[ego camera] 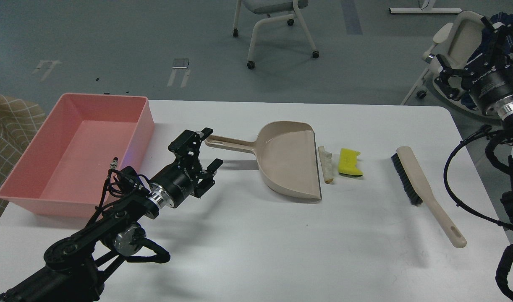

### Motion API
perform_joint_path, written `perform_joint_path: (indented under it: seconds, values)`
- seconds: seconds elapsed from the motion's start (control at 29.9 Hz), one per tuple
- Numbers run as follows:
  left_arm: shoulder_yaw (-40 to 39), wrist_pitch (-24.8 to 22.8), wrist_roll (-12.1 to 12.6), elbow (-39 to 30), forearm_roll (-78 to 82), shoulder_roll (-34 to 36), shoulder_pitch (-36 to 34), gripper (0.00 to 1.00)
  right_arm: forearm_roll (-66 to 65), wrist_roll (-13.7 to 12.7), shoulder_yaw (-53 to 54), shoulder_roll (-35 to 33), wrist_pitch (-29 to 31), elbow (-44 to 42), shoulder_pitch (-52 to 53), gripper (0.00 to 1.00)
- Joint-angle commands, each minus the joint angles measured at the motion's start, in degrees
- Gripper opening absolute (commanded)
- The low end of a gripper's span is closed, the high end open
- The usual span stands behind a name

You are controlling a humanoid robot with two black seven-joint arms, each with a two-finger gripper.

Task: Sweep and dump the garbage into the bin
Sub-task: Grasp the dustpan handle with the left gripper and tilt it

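Observation:
The garbage lies mid-table: a white bread-like slice with tan crust [326,164] against the mouth of the beige dustpan [288,158], and a yellow sponge chunk [349,162] just right of it. A beige hand brush with black bristles [424,188] lies further right. The pink bin [78,153] stands at the table's left edge. My left gripper [205,149] is open and empty, just left of the end of the dustpan's handle [229,143]. My right gripper [470,54] is open and empty, raised beyond the table's far right corner.
The white table [256,243] carries all of this. A chair on castors [277,25] stands on the floor behind. A pale chair with blue cloth [454,42] is behind my right gripper. A chequered cloth [4,126] lies left of the bin.

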Motion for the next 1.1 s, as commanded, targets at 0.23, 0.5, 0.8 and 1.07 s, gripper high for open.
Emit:
perform_joint_path:
  seconds: [0.23, 0.5, 0.8, 1.07]
  values:
    - [4.6, 0.4, -0.2, 7.4, 0.0, -2.6, -6.0, 0.71, 0.0, 0.0, 0.0, -0.2, 0.0, 0.1, -0.4, 1.0]
    - [4.9, 0.4, -0.1, 11.6, 0.0, -5.7, -8.4, 0.71, 0.1, -0.2, 0.0, -0.2, 0.0, 0.3, -0.4, 1.0]
    - [6.9, 0.4, -0.2, 15.5, 0.0, -7.4, -10.7, 0.71, 0.1, -0.2, 0.0, -0.3, 0.0, 1.0, -1.1, 1.0]
    - [8.2, 1.0, -2.2, 19.5, 0.0, -9.0, -12.4, 0.68, 0.1, -0.2, 0.3, -0.3, 0.0, 2.2, -2.0, 1.0]
